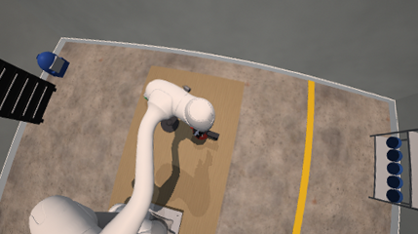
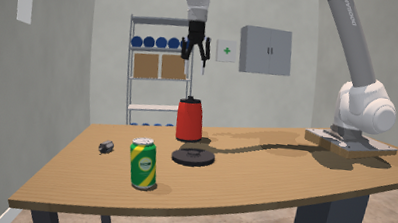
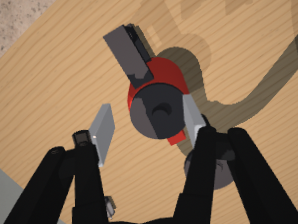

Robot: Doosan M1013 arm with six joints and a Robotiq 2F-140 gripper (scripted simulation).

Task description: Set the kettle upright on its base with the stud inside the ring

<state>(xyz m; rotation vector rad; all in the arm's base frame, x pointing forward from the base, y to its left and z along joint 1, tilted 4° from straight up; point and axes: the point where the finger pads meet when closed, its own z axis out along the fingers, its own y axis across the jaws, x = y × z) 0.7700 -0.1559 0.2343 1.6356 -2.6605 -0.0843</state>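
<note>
Overhead, end effector (image 2: 195, 50) half-open, empty above red kettle (image 2: 190, 119); can (image 2: 144, 164) label unreadable.

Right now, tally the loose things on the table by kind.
Red kettle: 1
Black kettle base: 1
Green and yellow drink can: 1
Small dark object, too small to identify: 1
Total: 4

— How is the table (image 2: 255, 182) finished?
— A matt wood grain is shown; the kettle (image 2: 189, 120) looks like smooth red plastic.
— And the can (image 2: 143, 164)?
— Glossy printed metal is seen.
</note>
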